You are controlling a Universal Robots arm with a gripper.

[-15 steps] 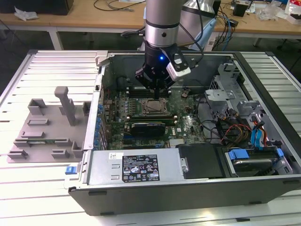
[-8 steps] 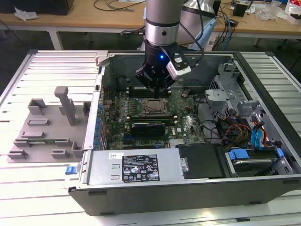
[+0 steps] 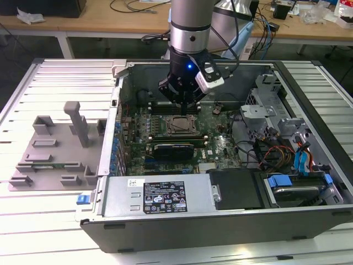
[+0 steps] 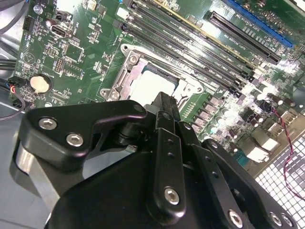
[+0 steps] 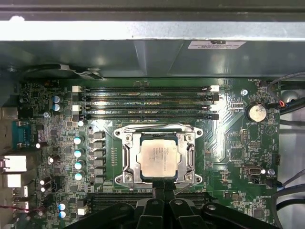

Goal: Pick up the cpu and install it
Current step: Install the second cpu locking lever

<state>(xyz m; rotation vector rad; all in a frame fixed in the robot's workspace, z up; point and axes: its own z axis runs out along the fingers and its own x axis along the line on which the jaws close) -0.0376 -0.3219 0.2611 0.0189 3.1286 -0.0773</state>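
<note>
Cpu [image 5: 161, 160] seated in socket frame [image 5: 127, 160] on motherboard [image 5: 228, 143], pincer [image 5: 163, 183] pressed together, empty, just above its near edge.

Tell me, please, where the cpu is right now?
In the first wrist view the cpu lies flat inside the socket frame on the motherboard, beside the memory slots, with the gripper at its edge.

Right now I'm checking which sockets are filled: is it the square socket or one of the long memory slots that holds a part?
The square socket frame holds the cpu; one of the long memory slots beside it holds a memory stick too.
</note>
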